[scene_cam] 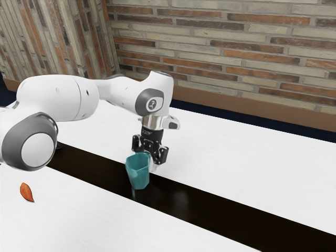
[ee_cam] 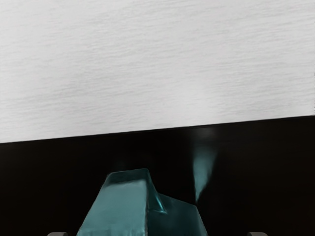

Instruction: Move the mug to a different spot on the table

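Jaws open at the rim of the tilted teal mug [scene_cam: 137,172], just above the bench's [scene_cam: 252,157] dark stripe [scene_cam: 210,207]. You needed to lift clear, carry it level, lower gently.

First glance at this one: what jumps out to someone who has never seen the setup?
A teal mug sits at the glossy black stripe that crosses the white table, with the black gripper right at its rim. Next come the brick wall behind, and a small orange leaf-like thing on the table near the exterior view's left edge.
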You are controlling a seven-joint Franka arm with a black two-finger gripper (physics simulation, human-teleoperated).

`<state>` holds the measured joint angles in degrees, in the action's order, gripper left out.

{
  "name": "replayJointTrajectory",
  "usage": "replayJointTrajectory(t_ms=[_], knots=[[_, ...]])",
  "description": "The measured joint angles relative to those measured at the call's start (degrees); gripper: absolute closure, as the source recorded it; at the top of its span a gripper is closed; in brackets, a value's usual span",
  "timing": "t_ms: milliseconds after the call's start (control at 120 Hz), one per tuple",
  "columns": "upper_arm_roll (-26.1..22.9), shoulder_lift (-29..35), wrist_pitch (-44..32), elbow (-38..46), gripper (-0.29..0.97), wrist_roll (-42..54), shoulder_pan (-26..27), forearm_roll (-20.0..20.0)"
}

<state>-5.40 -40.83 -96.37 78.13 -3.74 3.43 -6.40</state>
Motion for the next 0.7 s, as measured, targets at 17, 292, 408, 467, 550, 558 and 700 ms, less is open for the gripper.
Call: replayJointTrajectory(t_ms=[17,292,408,467,550,558,700], knots=[[0.0,0.0,0.0,0.0,0.2,0.0,0.0,0.1],[0.4,2.7,-0.4,-0.3,0.06,0.6,-0.1,0.2],[0.6,6.9,-0.9,0.0,0.03,0.7,-0.2,0.0],[0.8,10.0,-1.5,0.5,0.02,0.8,-0.1,0.0],[1.5,16.6,-3.2,4.9,0.02,0.8,0.3,-0.1],[1.6,17.4,-3.3,5.4,0.02,0.8,0.3,-0.1],[2.3,27.9,-5.3,12.1,0.01,0.9,0.1,-0.2]])
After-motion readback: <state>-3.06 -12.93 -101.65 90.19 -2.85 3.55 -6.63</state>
